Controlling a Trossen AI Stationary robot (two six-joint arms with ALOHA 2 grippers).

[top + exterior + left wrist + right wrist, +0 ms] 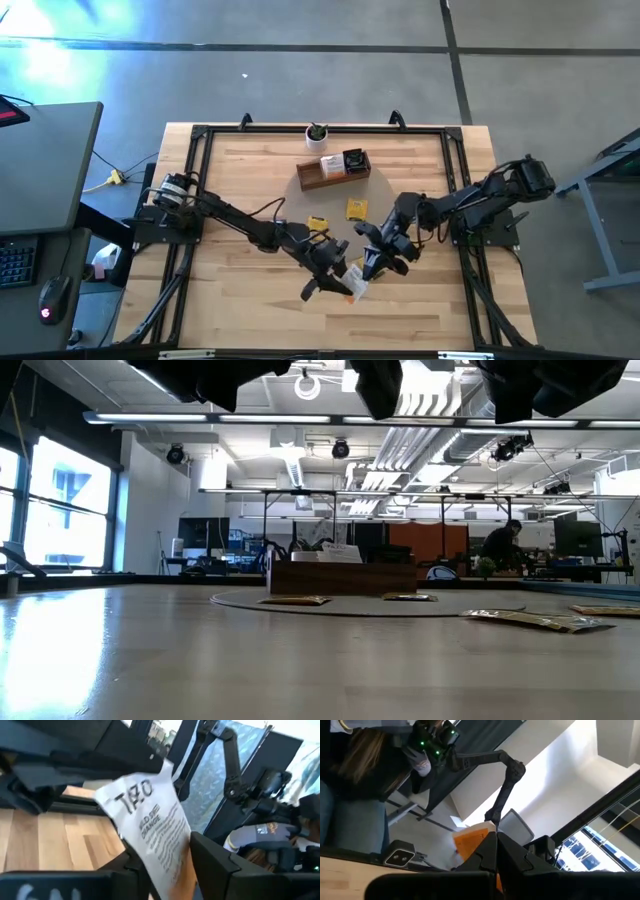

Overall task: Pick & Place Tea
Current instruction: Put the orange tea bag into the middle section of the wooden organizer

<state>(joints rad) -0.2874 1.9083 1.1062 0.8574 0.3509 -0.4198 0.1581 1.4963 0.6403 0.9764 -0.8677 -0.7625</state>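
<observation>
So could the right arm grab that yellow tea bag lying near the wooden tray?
Probably, though not yet. The yellow sachet lies flat in the open with nothing over it, but the right end effector is shut on an orange sachet and would have to release that first.

Wooden tray (333, 171) behind two sachets (356, 208) — plant pot (316, 136) behind tray
</observation>
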